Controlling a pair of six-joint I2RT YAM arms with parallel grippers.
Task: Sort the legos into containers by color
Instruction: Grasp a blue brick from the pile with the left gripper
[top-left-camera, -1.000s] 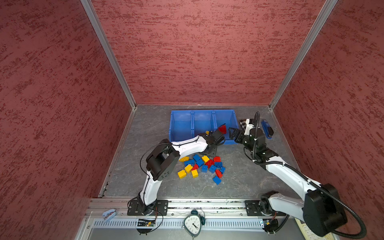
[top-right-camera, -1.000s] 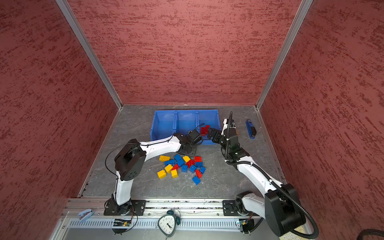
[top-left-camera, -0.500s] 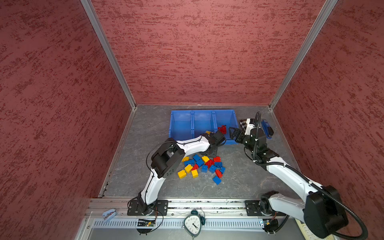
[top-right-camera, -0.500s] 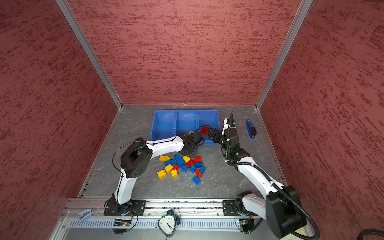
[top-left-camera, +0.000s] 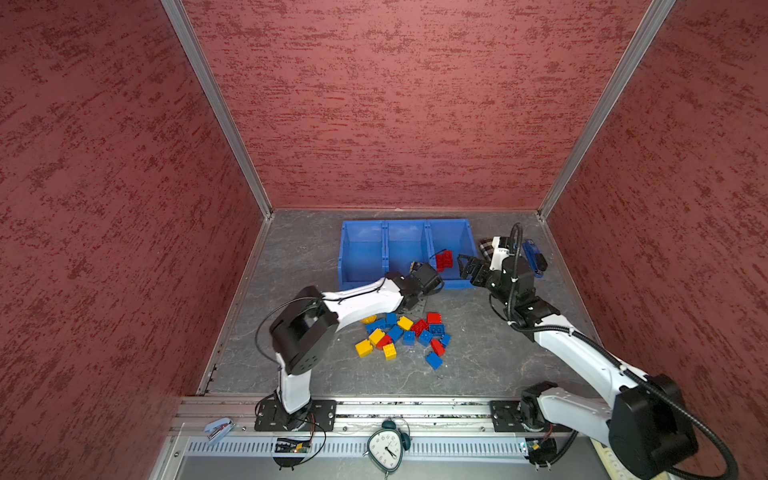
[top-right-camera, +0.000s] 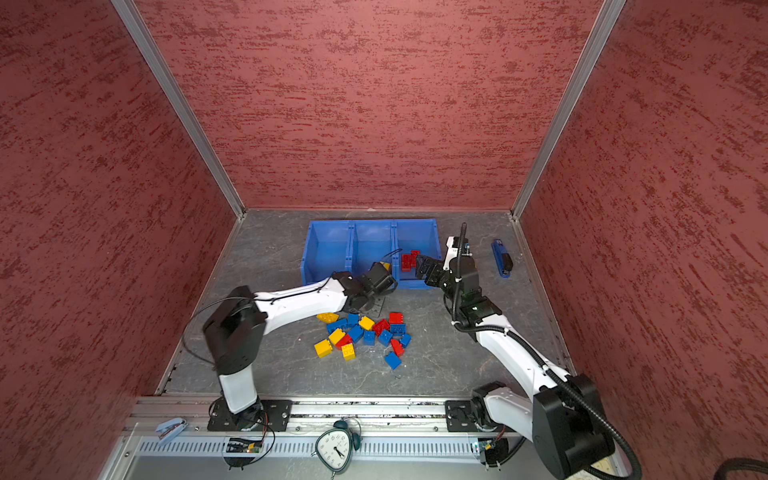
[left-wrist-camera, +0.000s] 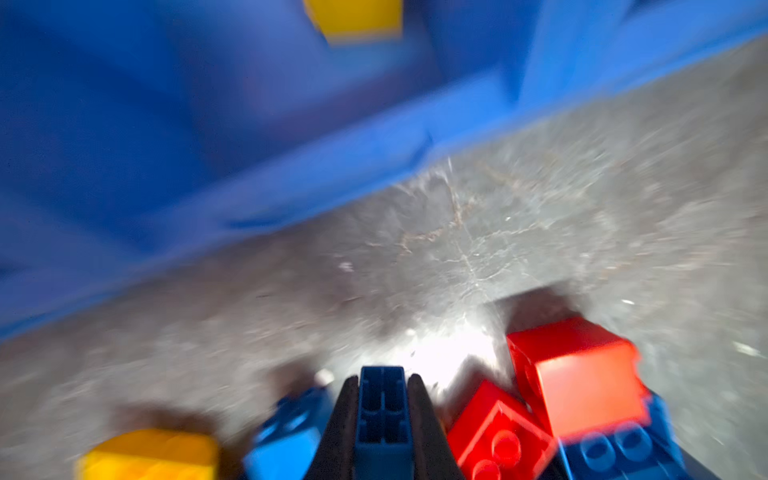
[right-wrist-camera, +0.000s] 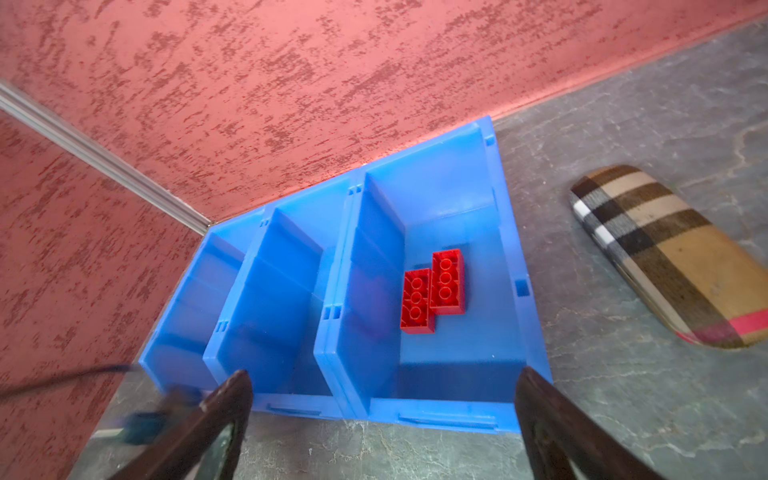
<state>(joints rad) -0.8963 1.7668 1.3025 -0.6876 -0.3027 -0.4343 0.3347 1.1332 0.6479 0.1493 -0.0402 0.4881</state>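
Though begun, hardly far along: three sorted, one gripped, some seventeen loose.

Nearest, on the grey worktop (top-left-camera: 478, 353), a heap of bricks (top-left-camera: 401, 336): five yellow, four red and about eight blue. Hard to count exactly, with blue edges merged and part of the heap hidden under the left arm (top-left-camera: 357, 301).

At the heap's far edge, just short of the bins' front wall, clamped between the closed fingers of the left pincer (left-wrist-camera: 381, 378): one blue brick (left-wrist-camera: 381, 415), seen end-on. Lifted or not, impossible to tell through the blur.

Beyond, three joined blue bins (top-left-camera: 363, 237) in a row:
- Left bin (top-left-camera: 361, 257): nothing visible.
- Middle bin (top-left-camera: 405, 245): one yellow brick (left-wrist-camera: 357, 16), apparently in a front corner.
- Right bin (right-wrist-camera: 449, 195): two red bricks (right-wrist-camera: 432, 291), side by side and touching.

Poised at that last bin's front wall, the right pincer (right-wrist-camera: 382, 374), spread wide and holding nothing.

Farthest right, outside the sort: one plaid case (right-wrist-camera: 665, 257) and one blue-and-black stapler (top-right-camera: 502, 259).

Left to do: drop the blue brick into a bin, presumably the vacant one, then clear the heap colour by colour.
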